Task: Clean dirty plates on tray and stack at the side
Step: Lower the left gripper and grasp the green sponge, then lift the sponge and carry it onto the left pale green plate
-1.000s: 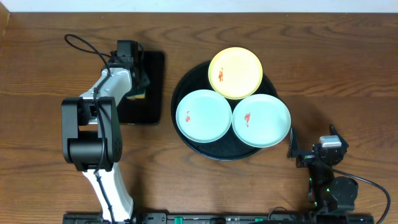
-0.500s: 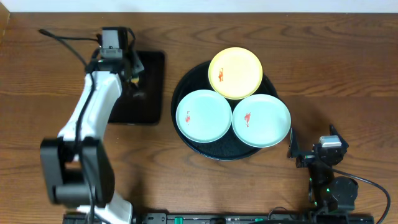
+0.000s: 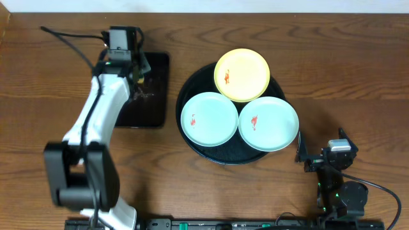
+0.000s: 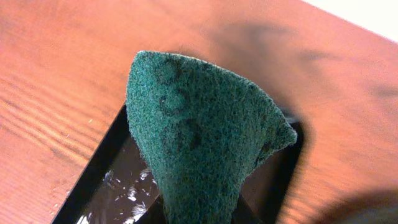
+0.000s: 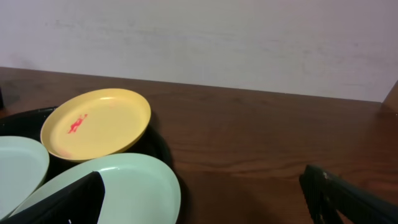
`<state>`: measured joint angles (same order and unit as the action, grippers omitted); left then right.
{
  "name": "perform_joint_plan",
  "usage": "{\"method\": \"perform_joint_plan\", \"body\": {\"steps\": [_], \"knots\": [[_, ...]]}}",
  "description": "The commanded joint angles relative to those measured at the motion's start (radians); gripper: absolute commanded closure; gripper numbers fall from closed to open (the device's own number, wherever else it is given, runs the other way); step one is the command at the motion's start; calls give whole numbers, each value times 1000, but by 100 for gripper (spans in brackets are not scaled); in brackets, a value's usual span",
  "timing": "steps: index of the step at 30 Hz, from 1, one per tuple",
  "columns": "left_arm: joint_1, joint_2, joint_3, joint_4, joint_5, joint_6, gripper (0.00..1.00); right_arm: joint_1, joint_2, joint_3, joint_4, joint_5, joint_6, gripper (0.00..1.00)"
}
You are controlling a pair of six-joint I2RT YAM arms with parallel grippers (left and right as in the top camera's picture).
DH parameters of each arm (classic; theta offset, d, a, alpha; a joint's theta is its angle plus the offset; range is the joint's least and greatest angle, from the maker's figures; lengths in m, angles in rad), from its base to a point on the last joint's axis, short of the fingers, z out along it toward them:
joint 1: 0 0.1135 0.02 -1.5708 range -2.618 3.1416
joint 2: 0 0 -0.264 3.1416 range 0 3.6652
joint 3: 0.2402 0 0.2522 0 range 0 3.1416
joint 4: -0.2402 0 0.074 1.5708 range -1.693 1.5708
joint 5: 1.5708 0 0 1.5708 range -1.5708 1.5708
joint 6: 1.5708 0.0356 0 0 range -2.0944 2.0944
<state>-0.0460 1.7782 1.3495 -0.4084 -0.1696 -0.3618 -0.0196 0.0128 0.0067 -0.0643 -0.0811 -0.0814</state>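
Observation:
Three plates lie on the round black tray [image 3: 184,96]: a yellow plate [image 3: 241,75] at the back, a mint-green plate [image 3: 209,119] at front left and another mint-green plate [image 3: 268,123] at front right. Each has a small red-orange smear. My left gripper [image 3: 138,78] hangs over the rectangular black tray, left of the plates, shut on a dark green scouring pad [image 4: 199,143] that hides its jaws. My right gripper [image 3: 317,157] is open and empty above the table, right of the round tray. In the right wrist view the yellow plate [image 5: 96,122] and a mint plate [image 5: 118,186] lie ahead of it.
A smaller rectangular black tray [image 3: 153,108] with wet streaks lies left of the round tray; it also shows in the left wrist view [image 4: 118,186]. Bare wood-grain tabletop [image 3: 345,76] lies right of the round tray. A pale wall stands behind the table [image 5: 249,37].
My left arm has stretched out and lifted off the rectangular tray, carrying the green pad. The plates and my right arm have not moved.

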Motion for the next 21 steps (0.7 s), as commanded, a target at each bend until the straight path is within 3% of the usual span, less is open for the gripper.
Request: {"method": "perform_joint_plan", "body": {"steps": [1, 5, 15, 21], "knots": [[2, 103, -21, -31, -61, 6, 92, -6, 0, -1, -4, 2, -10, 1], [-3, 100, -21, -55, 24, 6, 93, -6, 0, -1, -4, 2, -10, 1], [-4, -124, -21, -77, 28, 6, 92, -6, 0, -1, -4, 2, -10, 1], [-4, -60, -78, -23, -14, 14, 93, -6, 0, -1, -4, 2, -10, 1]]}}
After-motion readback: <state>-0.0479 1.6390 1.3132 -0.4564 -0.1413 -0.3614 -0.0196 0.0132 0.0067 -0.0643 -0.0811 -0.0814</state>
